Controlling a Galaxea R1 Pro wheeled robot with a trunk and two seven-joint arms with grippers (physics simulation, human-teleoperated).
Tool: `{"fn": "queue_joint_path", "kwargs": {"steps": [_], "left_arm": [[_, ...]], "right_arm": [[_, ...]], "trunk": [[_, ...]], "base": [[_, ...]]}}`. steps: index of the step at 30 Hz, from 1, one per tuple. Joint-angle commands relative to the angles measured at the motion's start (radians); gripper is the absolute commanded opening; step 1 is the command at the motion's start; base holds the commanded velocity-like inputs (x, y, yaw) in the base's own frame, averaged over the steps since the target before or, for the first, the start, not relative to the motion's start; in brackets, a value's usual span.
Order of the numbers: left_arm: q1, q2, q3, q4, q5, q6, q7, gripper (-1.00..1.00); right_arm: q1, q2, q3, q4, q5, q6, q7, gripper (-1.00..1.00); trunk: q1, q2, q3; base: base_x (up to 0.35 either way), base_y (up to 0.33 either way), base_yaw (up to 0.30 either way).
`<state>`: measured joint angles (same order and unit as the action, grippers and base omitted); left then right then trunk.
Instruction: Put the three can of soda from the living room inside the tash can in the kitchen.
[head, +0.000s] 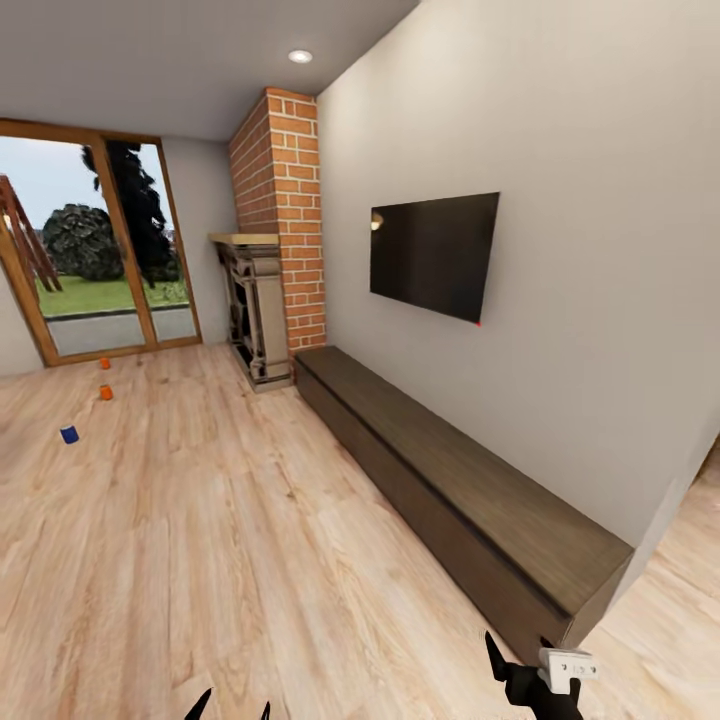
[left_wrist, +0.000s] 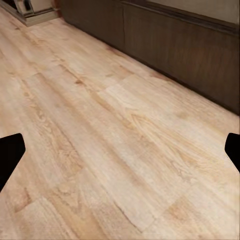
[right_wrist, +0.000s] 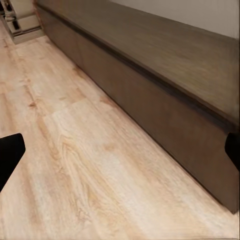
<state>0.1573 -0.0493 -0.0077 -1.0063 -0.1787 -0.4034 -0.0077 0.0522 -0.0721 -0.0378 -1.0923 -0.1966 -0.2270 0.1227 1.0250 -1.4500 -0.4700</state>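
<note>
Three cans of soda stand on the wood floor of the living room, far off at the left near the glass doors: an orange can (head: 104, 362), a second orange can (head: 106, 392) and a blue can (head: 68, 434). My left gripper (head: 232, 705) is low at the view's bottom edge, open, with bare floor between its fingers (left_wrist: 10, 152). My right gripper (head: 517, 652) is also open and holds nothing, close to the near end of the long dark bench (right_wrist: 165, 65). Both grippers are several metres from the cans. The tash can is out of view.
The bench (head: 470, 500) runs along the right wall under a black TV (head: 435, 252). A brick chimney (head: 285, 215) over a stone fireplace (head: 255, 315) stands at its far end. Glass doors (head: 100, 250) close the back wall. Open plank floor (head: 200, 520) stretches toward the cans.
</note>
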Motion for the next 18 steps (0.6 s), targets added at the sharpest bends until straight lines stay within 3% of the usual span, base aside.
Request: {"fn": "queue_joint_path", "kwargs": {"steps": [1,18], "left_arm": [[0.000,0.000,0.000,0.000,0.000,0.000,0.000,1.00],[-0.001,-0.001,0.000,0.001,-0.002,0.000,0.000,1.00]], "right_arm": [[0.000,0.000,0.000,0.000,0.000,0.000,0.000,1.00],[0.000,0.000,0.000,0.000,0.000,-0.001,0.000,1.00]], "trunk": [[0.000,0.000,0.000],[0.000,0.000,0.000]], "base": [[0.000,0.000,-0.251],[0.000,0.000,-0.251]]}}
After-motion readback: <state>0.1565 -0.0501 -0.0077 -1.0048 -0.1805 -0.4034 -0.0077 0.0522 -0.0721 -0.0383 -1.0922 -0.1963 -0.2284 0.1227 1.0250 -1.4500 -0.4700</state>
